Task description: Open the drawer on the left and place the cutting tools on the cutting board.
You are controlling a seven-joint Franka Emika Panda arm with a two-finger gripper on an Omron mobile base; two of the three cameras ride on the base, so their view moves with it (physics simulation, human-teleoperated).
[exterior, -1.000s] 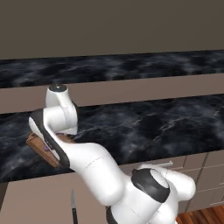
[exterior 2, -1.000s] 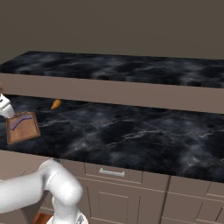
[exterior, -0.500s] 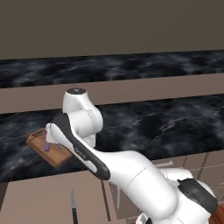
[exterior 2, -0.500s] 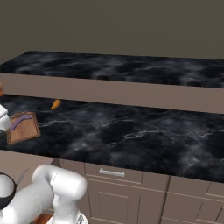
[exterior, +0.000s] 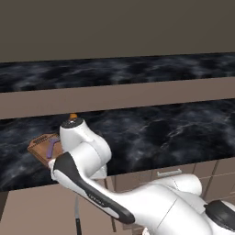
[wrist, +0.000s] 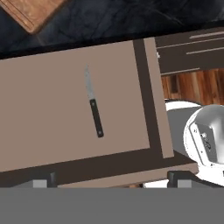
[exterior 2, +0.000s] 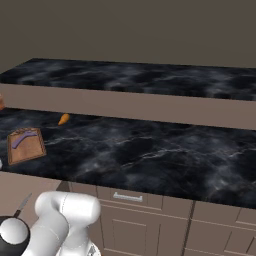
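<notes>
Black marble counter (exterior 2: 150, 155) stretches ahead of me, no different from a second ago. Below its left end the drawer (wrist: 65, 113) stands pulled out, its taupe floor under my hand. Since a second ago my arm has swung down from the cutting board (exterior 2: 26, 145), which now lies uncovered on the counter with the purple peeler (exterior 2: 24, 139) on it. The small orange object (exterior 2: 63, 119) sits beyond the board. Inside the drawer lies the knife (wrist: 93, 107), alone. My gripper (wrist: 111, 180) hangs above it, jaws spread wide, holding nothing.
</notes>
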